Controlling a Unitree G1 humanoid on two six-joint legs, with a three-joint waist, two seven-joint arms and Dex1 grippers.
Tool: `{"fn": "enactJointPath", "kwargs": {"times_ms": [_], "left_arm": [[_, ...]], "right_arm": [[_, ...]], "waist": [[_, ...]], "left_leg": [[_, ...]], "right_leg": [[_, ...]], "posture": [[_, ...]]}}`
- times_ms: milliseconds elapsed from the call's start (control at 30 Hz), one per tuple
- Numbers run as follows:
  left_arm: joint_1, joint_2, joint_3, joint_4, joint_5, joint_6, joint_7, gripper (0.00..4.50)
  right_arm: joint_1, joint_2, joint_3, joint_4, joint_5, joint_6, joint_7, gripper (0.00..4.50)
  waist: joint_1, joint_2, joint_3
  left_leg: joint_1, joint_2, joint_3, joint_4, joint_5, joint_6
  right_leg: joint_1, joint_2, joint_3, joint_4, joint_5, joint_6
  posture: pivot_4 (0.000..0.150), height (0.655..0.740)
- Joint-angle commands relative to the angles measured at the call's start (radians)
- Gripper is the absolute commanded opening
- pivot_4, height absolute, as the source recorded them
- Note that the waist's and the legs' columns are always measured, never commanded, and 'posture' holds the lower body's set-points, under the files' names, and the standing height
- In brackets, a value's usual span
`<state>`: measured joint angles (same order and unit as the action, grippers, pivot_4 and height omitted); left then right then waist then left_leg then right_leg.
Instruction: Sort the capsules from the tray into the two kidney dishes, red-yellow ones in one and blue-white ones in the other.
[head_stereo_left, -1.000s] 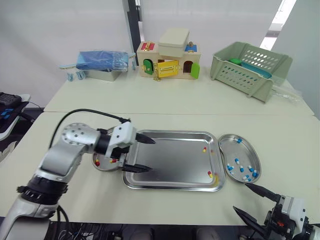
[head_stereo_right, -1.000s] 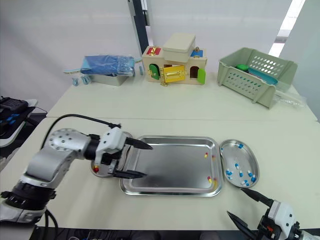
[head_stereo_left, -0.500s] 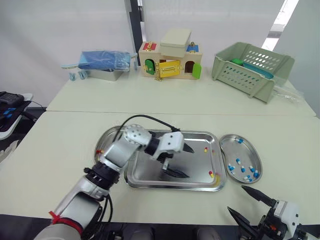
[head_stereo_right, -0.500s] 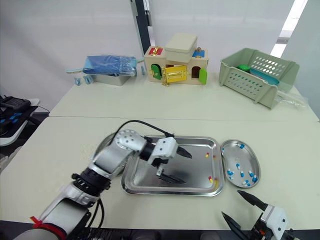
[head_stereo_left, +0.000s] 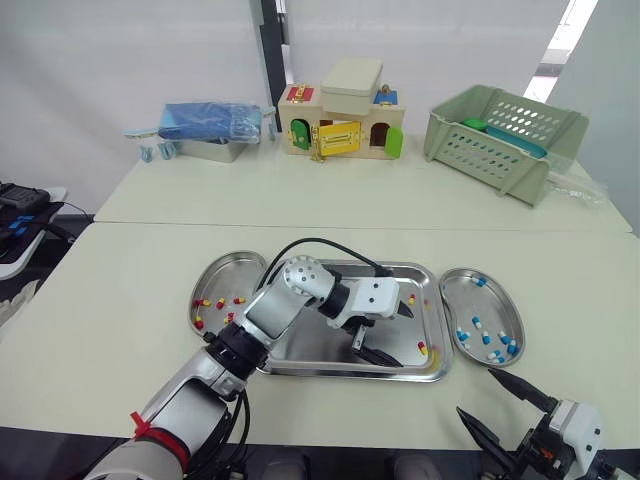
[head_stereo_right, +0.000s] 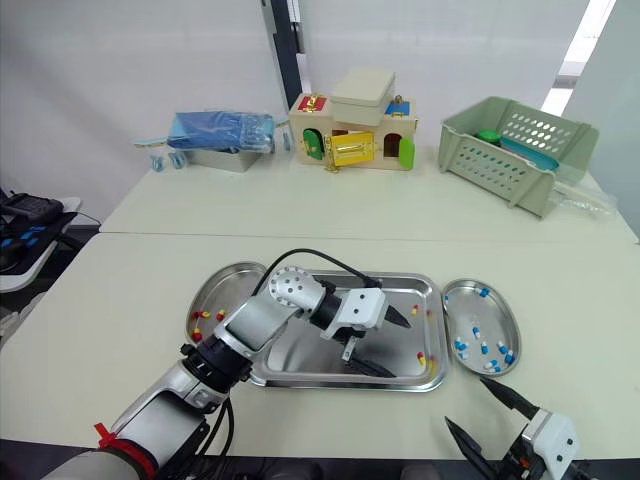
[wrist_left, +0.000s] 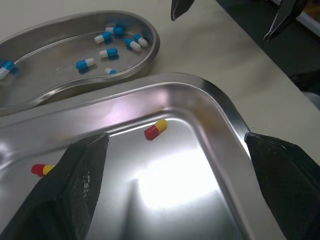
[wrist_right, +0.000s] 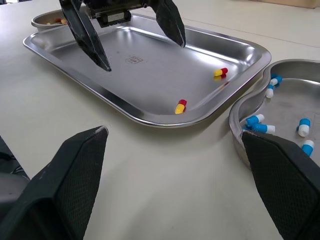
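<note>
Two red-yellow capsules lie in the tray (wrist_left: 220, 100), both near its right end. The left gripper (head_stereo_left: 405, 337) hangs just above that end. Its two black fingers are spread wide, and they hold nothing and touch nothing.

The near capsule (wrist_left: 155, 129) lies ahead of the fingers, in the open gap between them, close to the tray's front right corner. It lies at a slant, and its long side runs more across the gap than along it. So the fingers may need a small turn to pinch it on its sides. The far capsule (head_stereo_left: 411, 298) sits just beside the tip of the far finger.

The right gripper (head_stereo_left: 475, 391) hovers by the front edge of the table, its fingers spread too and empty. It is farther from both capsules, so the left arm looks like the one to pick.

The left kidney dish (head_stereo_left: 215, 280) holds red-yellow capsules. The right kidney dish (head_stereo_left: 500, 303) holds blue-white ones.
</note>
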<state>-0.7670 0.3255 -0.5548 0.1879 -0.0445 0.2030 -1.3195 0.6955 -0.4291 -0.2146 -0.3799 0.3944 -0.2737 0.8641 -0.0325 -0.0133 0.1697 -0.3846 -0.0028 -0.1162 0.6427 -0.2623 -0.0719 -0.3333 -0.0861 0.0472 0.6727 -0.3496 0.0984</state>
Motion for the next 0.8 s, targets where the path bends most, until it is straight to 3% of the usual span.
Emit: {"fn": "enactJointPath", "kwargs": {"times_ms": [33, 800], "left_arm": [[-0.019, -0.024, -0.026, 0.017, 0.022, 0.0, -0.006, 4.5], [-0.139, -0.199, -0.048, 0.266, 0.113, 0.019, 0.01, 4.5]], "right_arm": [[0.007, 0.008, -0.005, -0.031, 0.011, -0.027, -0.013, 4.48], [0.011, 0.003, 0.02, -0.085, -0.001, 0.013, -0.079, 4.48]], "waist": [[0.0, 0.0, 0.0], [0.001, 0.0, 0.0]], "left_leg": [[0.0, 0.0, 0.0, 0.0, 0.0, 0.0], [-0.001, -0.001, 0.0, 0.0, 0.0, 0.0]], "right_leg": [[0.0, 0.0, 0.0, 0.0, 0.0, 0.0], [0.0, 0.0, 0.0, 0.0, 0.0, 0.0]], "posture": [[0.15, 0.74], [0.15, 0.74]]}}
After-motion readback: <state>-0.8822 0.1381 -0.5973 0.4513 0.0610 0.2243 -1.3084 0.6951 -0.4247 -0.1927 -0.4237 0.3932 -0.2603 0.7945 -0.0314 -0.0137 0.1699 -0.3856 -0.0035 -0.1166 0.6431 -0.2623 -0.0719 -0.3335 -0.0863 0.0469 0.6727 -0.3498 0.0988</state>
